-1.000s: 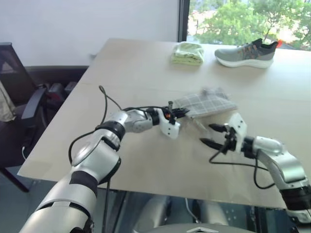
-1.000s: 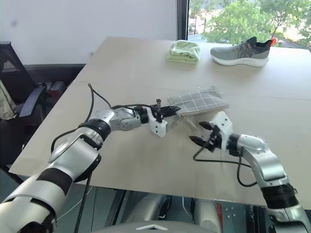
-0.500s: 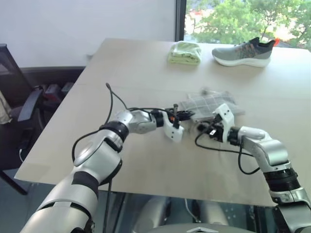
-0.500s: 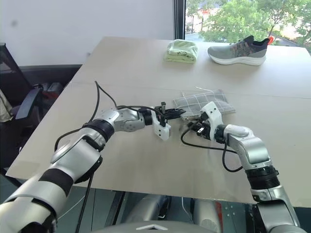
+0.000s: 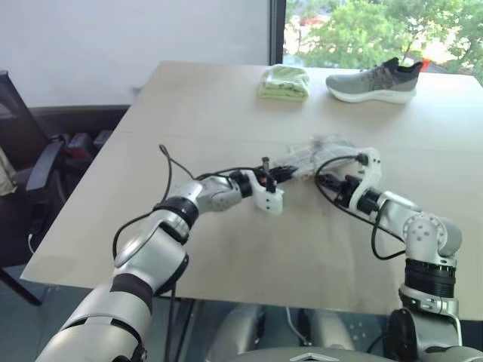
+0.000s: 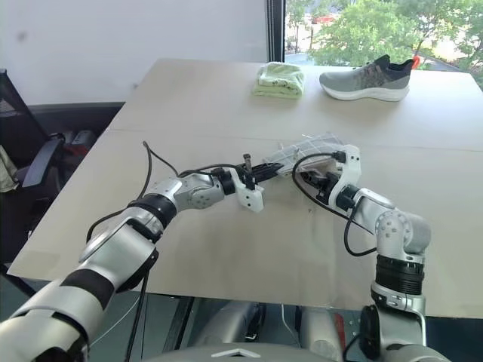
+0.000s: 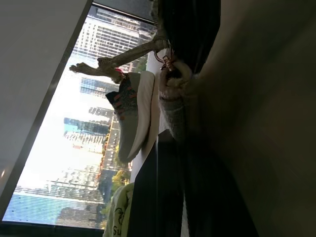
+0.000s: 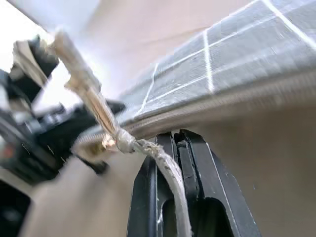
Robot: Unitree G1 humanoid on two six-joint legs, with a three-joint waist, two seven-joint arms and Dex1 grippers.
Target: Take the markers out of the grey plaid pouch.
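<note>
On the folded light-green cloth (image 7: 120, 212), seen past the left gripper's fingers in the left wrist view, stand dark letters that begin "Su"; the remainder is cut off. Nothing else is legible.

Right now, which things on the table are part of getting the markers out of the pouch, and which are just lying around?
In the job:
- grey plaid pouch
- pull cord
- left gripper
- right gripper

Lying about:
- grey sneaker
- folded light-green cloth

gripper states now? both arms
Left gripper: shut on the grey plaid pouch, at its near end.
Right gripper: shut on the pull cord.
</note>
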